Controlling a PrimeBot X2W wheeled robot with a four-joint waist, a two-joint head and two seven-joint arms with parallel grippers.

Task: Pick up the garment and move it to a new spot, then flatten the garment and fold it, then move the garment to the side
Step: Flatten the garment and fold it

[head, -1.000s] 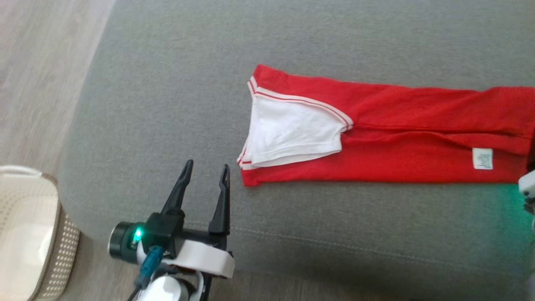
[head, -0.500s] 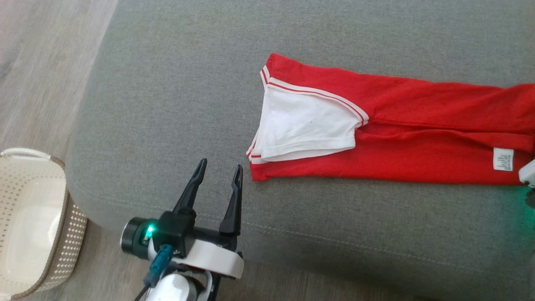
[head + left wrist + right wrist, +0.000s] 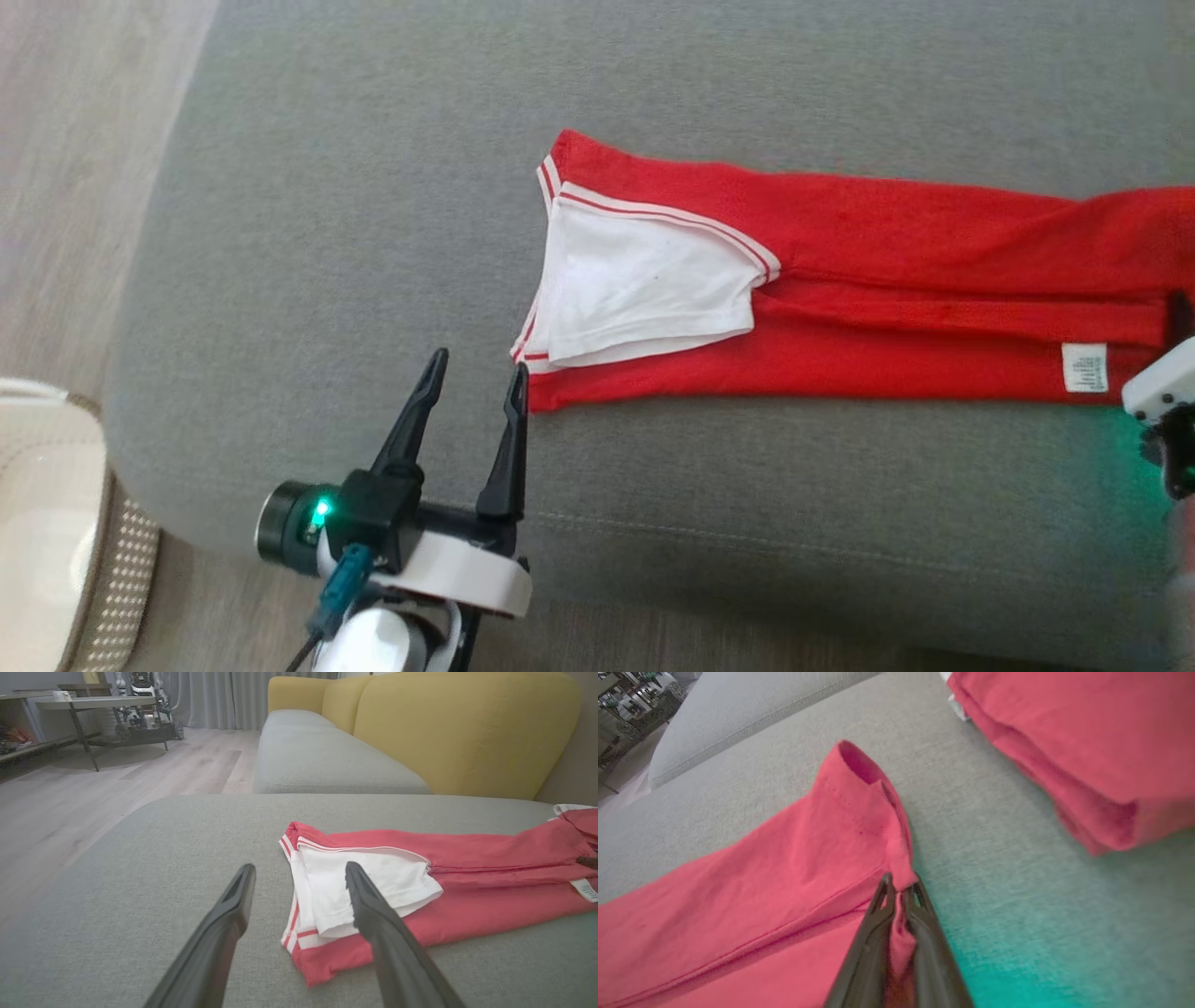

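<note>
**Head view: garment lies in a long strip, one end pinched, final fold and move not yet done**

The red garment (image 3: 887, 308) with white trim lies flat on the grey cushion (image 3: 327, 233). It runs from about the cushion's middle out toward its right side, nearer the front edge than the back. Its layers sit doubled lengthwise into a narrow band, and a white panel lies on top at the left end. Judging by that, the pick-up, the move to a new spot and the flattening look finished, and the folding looks partly done.

In the right wrist view the right gripper (image 3: 902, 883) is closed tight on a ridge of red cloth at the band's right end. A sleeve-like opening sits just beyond the fingertips. This grip probably starts a crosswise fold that brings the right end over toward the left.

The left gripper (image 3: 478, 364) hangs over the cushion's front edge with its fingers spread wide and nothing between them. Its right finger is just beside the garment's near left corner, and I cannot tell whether it touches the cloth.

What seems left is to finish the fold and carry the bundle to the side. A pale basket (image 3: 56, 523) stands on the floor off the cushion's left front corner.
</note>
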